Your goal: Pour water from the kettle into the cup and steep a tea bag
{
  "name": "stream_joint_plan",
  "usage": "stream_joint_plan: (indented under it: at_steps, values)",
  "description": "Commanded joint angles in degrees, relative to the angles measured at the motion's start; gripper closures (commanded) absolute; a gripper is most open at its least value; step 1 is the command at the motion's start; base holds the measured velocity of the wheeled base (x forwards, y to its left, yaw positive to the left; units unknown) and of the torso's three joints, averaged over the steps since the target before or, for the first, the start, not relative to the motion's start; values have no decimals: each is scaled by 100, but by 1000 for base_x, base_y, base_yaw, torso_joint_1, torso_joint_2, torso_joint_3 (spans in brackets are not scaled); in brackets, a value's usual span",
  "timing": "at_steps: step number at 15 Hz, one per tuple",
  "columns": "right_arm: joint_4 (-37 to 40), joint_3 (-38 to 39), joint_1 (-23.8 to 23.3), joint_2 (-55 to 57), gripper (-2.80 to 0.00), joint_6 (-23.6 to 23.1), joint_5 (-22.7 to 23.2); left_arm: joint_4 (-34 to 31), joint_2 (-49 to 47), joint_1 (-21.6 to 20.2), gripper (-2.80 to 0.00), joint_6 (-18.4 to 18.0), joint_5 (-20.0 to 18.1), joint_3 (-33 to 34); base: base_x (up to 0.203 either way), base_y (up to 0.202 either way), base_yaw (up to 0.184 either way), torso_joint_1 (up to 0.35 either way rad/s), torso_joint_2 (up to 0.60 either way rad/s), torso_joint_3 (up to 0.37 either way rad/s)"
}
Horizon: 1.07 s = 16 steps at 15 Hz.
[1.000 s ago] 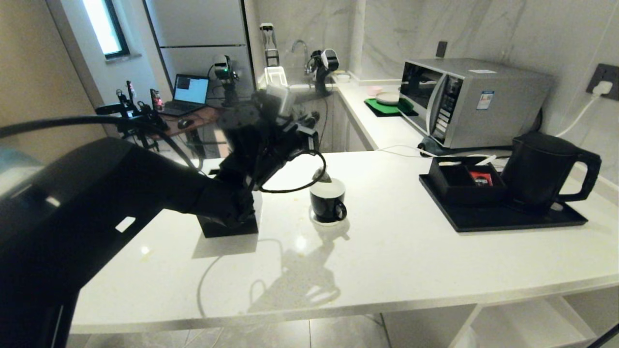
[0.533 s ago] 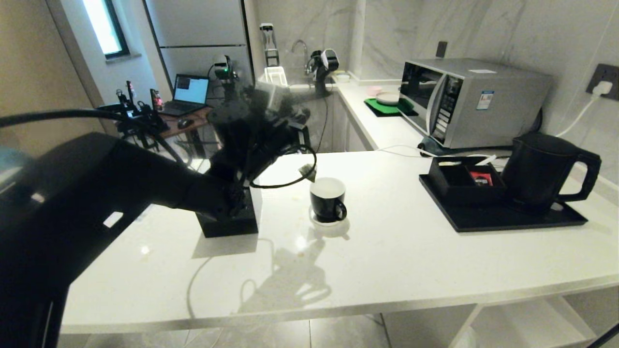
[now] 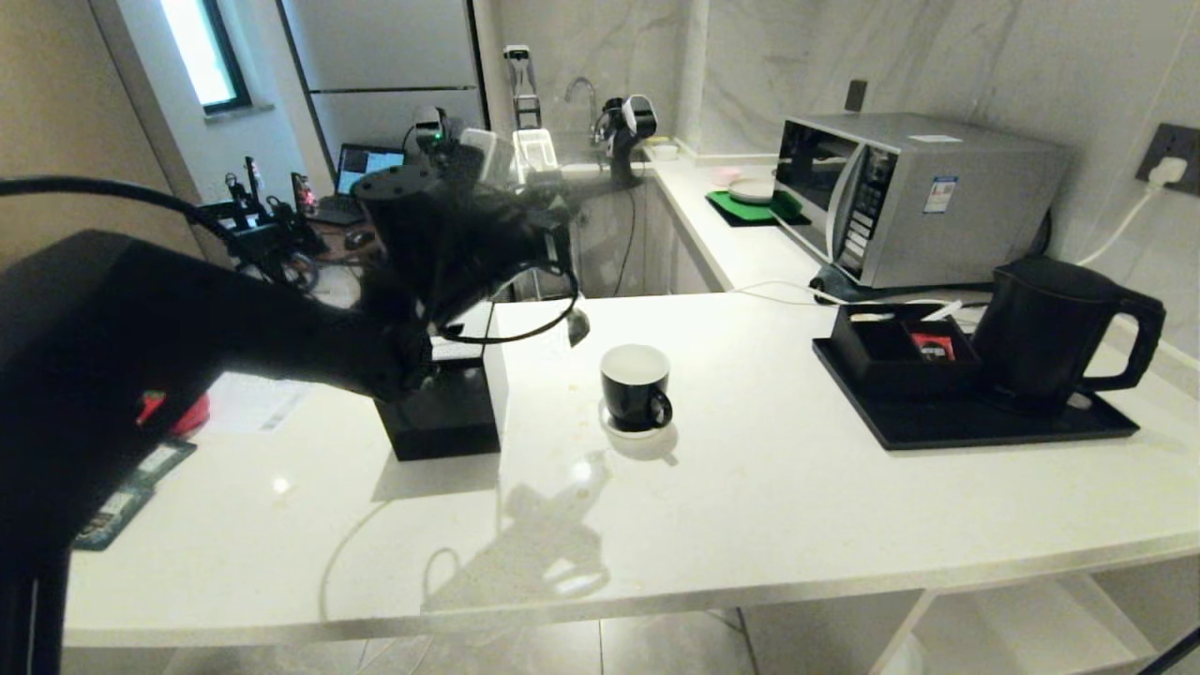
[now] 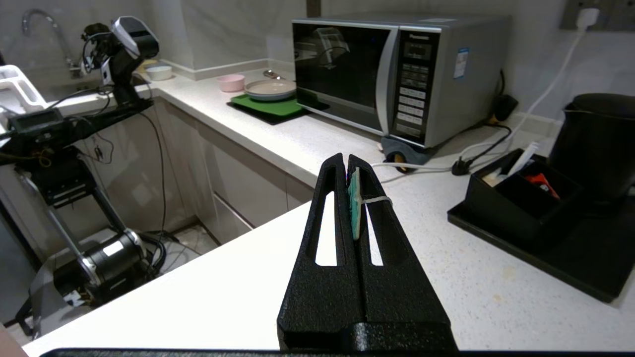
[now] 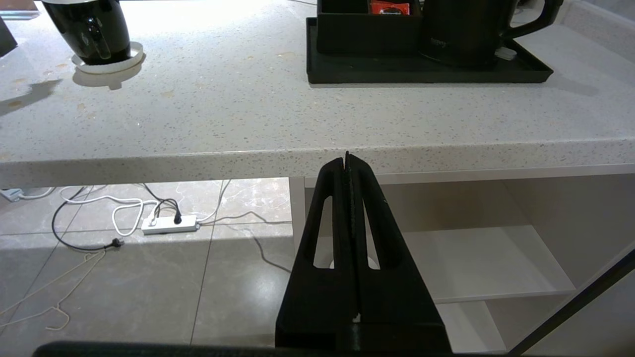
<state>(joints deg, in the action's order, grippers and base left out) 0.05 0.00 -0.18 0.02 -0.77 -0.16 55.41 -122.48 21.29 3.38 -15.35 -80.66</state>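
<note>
Patience counts at this step: the left claw [image 4: 347,166] is clamped on the tea bag's green tag and string, and the tea bag [image 3: 577,327] dangles below it, to the left of the cup [image 3: 636,384] and higher than its rim, not over it. By my reading the bag is being carried away from the cup, so a good stroke would keep the claw moving off to the left, with little swing, so the bag stays clear of the rim without snagging or tugging the cup off its saucer [image 3: 626,428]. Beneath the claw's arm stands a black box [image 3: 441,422], close enough to be brushed on a low pass. Open surface [image 3: 769,497] lies around the cup, with the front edge well off. Farther right the kettle [image 3: 1055,328] sits on a black tray [image 3: 975,422], well apart. The right claw [image 5: 347,163] hangs below the surface edge, pressed shut on nothing, clear of everything.
</note>
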Motion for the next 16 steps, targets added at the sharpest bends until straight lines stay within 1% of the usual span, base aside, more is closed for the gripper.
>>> stream_joint_plan:
  at_steps: [1, 5, 8, 10, 13, 16]
  values:
    - [4, 0, 1, 6, 0, -2, -1, -132, 91, -182, 0, 8, -138, -224, 0, 0, 0, 0, 0, 0]
    - [4, 0, 1, 6, 0, -2, -1, -674, 101, -410, 0, 88, -550, -787, 0, 0, 0, 0, 0, 0]
    - [-4, 0, 1, 6, 0, -2, -1, -1142, 101, -580, 0, 125, -660, -1161, 0, 0, 0, 0, 0, 0]
    - [-5, 0, 1, 6, 0, -11, -1, -1350, 112, -748, 0, 128, -1064, -1340, 0, 0, 0, 0, 0, 0]
    - [-2, 0, 1, 6, 0, -2, -1, -1509, 186, -976, 0, 137, -1492, -1347, 0, 0, 0, 0, 0, 0]
    - [1, 0, 1, 6, 0, -2, -1, -1559, 207, -1212, 0, 137, -1714, -1332, 0, 0, 0, 0, 0, 0]
